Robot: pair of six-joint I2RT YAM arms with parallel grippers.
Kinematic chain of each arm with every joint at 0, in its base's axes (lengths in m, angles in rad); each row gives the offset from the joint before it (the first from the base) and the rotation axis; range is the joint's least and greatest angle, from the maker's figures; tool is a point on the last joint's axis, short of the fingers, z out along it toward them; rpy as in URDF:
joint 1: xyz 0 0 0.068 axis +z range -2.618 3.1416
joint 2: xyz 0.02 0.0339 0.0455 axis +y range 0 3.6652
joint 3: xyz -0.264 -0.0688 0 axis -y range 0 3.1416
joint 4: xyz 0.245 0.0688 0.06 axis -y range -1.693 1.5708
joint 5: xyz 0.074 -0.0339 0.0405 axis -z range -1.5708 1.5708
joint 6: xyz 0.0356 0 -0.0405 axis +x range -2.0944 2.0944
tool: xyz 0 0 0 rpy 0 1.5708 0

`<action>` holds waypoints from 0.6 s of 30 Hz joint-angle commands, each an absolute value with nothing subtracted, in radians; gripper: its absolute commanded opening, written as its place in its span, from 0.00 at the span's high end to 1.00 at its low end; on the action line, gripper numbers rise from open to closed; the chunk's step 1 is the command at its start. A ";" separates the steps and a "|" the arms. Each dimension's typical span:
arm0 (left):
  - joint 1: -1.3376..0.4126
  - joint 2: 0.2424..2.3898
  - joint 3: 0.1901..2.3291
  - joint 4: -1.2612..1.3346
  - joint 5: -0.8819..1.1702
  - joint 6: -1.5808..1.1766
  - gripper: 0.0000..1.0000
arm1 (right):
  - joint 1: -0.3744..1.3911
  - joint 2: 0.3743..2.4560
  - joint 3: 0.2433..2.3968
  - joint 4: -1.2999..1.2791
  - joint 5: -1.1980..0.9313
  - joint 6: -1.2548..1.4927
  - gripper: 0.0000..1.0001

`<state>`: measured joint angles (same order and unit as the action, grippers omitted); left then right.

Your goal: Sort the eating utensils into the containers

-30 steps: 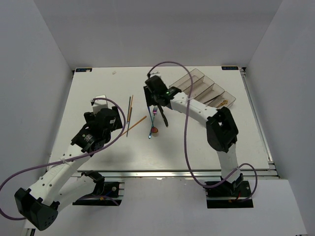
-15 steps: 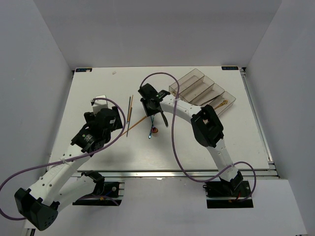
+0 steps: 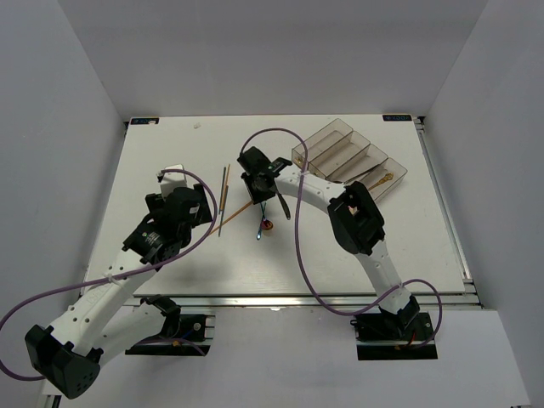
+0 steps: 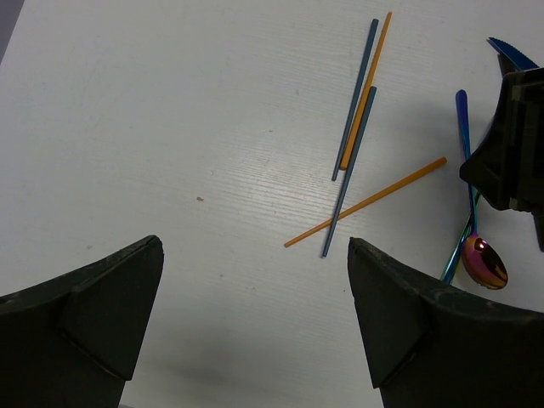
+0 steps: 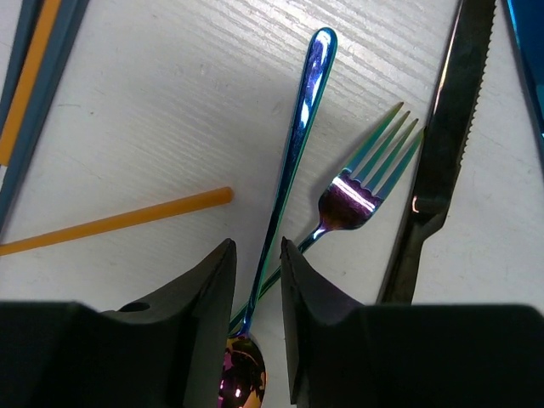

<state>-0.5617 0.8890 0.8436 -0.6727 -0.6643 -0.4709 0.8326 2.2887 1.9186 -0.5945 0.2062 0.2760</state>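
The right hand hangs low over the worktop (image 3: 170,153), the left one high. On the left, the left hand (image 4: 255,272) gapes wide and carries nothing. The chopsticks (image 4: 350,161), two grey and two orange, lie loosely crossed just beyond its right finger, unsorted. One orange stick points its end toward the right hand (image 5: 257,272), close enough that a sideways slip could knock it.

That hand straddles the handle of the iridescent spoon (image 5: 293,144), its jaws set narrow about it; whether they already pinch cannot be told. The likely trouble sits in that gap. The handle of the iridescent fork (image 5: 361,183) crosses the spoon's there, so a squeeze may catch both, or lift one and drag the other. The spoon, taken near its bowl on so thin a stem, may also swivel.

Just to the right lies the black knife (image 5: 442,144), near the outer finger, and past it the blue knife (image 5: 529,51). Farther right stand the containers (image 3: 340,144), side by side, one seemingly holding a gold spoon (image 3: 382,179).
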 commanded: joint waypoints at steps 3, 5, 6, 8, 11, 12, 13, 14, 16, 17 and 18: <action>-0.557 0.873 0.836 -0.664 -0.653 -0.468 0.02 | 0.838 2.332 1.928 -0.595 0.213 0.259 0.67; -0.557 0.876 0.836 -0.664 -0.653 -0.468 0.02 | 0.838 2.341 1.924 -0.595 0.219 0.262 0.69; -0.557 0.874 0.838 -0.664 -0.653 -0.468 0.02 | 0.838 2.344 1.916 -0.594 0.224 0.267 0.70; -0.557 0.874 0.838 -0.664 -0.653 -0.468 0.02 | 0.838 2.341 1.905 -0.592 0.227 0.271 0.74; -0.557 0.876 0.838 -0.664 -0.652 -0.466 0.02 | 0.838 2.330 1.881 -0.589 0.222 0.285 0.86; -0.557 0.877 0.838 -0.663 -0.652 -0.466 0.02 | 0.836 2.326 1.875 -0.589 0.225 0.291 0.90; -0.557 0.877 0.838 -0.664 -0.652 -0.466 0.02 | 0.838 2.324 1.862 -0.589 0.229 0.299 0.90; -0.557 0.877 0.838 -0.664 -0.652 -0.466 0.02 | 0.838 2.322 1.856 -0.589 0.230 0.311 0.91; -0.557 0.877 0.836 -0.663 -0.653 -0.466 0.02 | 0.838 2.321 1.841 -0.588 0.227 0.327 0.98; -0.557 0.876 0.838 -0.664 -0.653 -0.466 0.02 | 0.838 2.319 1.836 -0.588 0.229 0.333 1.00; -0.557 0.876 0.838 -0.664 -0.653 -0.466 0.02 | 0.838 2.315 1.824 -0.586 0.236 0.356 1.00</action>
<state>-0.5617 0.8890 0.8436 -0.6727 -0.6540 -0.4709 0.8333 2.3161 1.8782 -0.5472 0.2226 0.3107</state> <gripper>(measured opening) 0.982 0.018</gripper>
